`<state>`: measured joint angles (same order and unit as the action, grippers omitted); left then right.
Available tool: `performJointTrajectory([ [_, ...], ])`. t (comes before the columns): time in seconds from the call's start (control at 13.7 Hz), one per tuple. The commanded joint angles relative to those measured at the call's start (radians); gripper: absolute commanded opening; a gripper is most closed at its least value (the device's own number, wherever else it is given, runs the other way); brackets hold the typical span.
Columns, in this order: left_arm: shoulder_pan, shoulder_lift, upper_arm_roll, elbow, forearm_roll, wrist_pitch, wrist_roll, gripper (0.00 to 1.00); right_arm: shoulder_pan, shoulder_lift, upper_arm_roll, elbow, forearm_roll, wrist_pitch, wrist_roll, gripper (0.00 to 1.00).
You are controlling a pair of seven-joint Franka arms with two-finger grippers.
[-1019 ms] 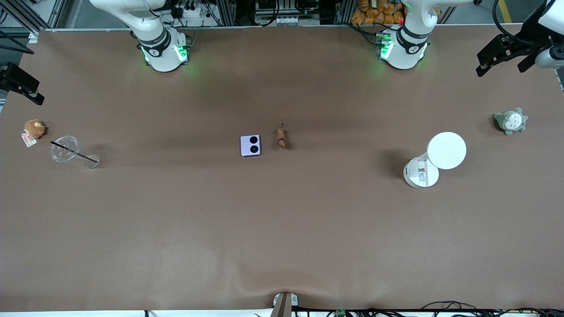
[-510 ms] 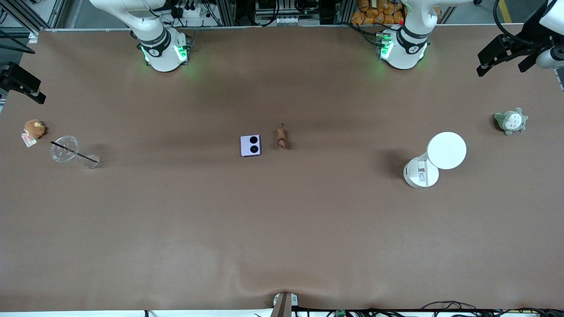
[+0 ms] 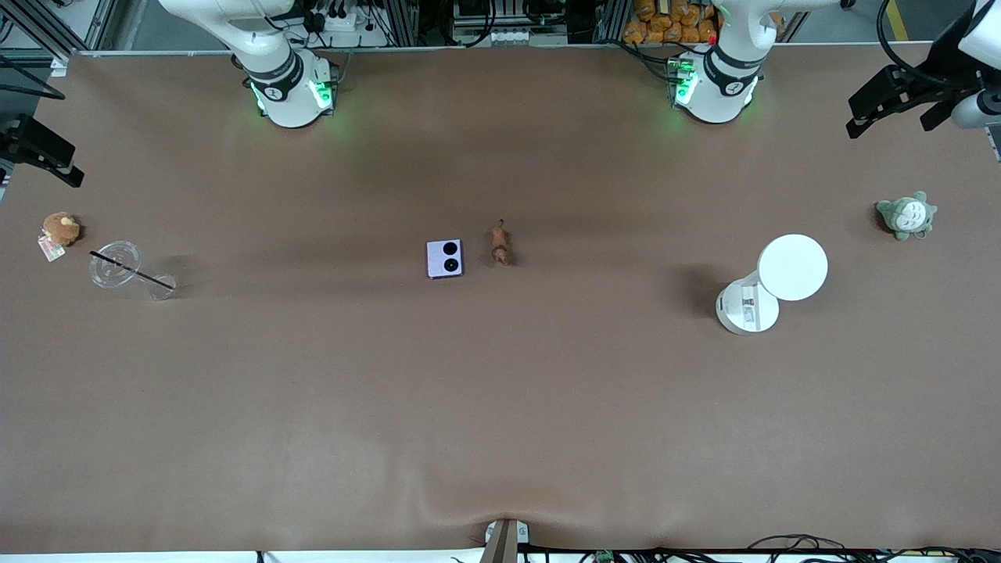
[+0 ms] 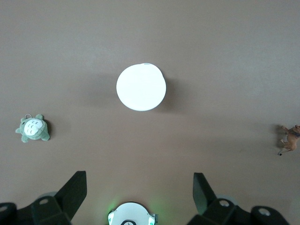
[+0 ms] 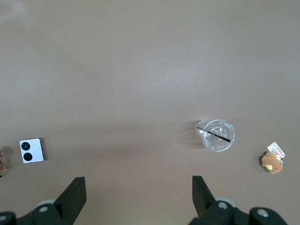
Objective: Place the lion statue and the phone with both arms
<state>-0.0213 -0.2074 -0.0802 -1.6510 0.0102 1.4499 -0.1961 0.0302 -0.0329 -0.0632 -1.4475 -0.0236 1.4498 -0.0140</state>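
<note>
front view: one phone [image 3: 444, 259]; one lion statue [image 3: 500, 244]

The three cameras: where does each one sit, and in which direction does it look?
Front view: high across the table, facing both arm bases, looking down on the phone and lion statue.
Left wrist view: high on the left arm, looking down past the open left gripper at the white stand.
Right wrist view: looking down past the open right gripper at the clear cup.
Shared: the phone shows in the front and right wrist views.
</note>
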Motion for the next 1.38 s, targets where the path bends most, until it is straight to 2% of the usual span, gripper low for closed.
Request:
performJointTrajectory([
  [0.0,0.004,0.01,-0.003,0.028,-0.021,-0.023,0.006,1.0,-0.012,0.01,0.009,0.016,-0.012,-0.012,-0.001,1.0],
  [0.15,-0.002,0.022,-0.009,0.028,-0.03,-0.022,0.004,1.0,-0.01,0.011,0.009,0.016,-0.012,-0.011,-0.001,1.0],
  [0.44,-0.015,0.06,-0.029,0.026,-0.128,0.006,-0.055,1.0,-0.012,0.011,0.009,0.016,-0.012,-0.011,-0.001,1.0],
  [0.87,-0.028,0.247,-0.288,0.008,-0.122,0.257,-0.345,1.0,-0.012,0.013,0.009,0.016,-0.012,-0.011,0.0,1.0],
  [1.02,-0.074,0.325,-0.332,0.008,-0.101,0.351,-0.451,1.0,-0.012,0.013,0.009,0.016,-0.01,-0.009,0.0,1.0],
  [1.31,-0.262,0.517,-0.334,0.008,0.045,0.535,-0.693,1.0,-0.012,0.013,0.009,0.016,-0.007,-0.011,0.0,1.0],
])
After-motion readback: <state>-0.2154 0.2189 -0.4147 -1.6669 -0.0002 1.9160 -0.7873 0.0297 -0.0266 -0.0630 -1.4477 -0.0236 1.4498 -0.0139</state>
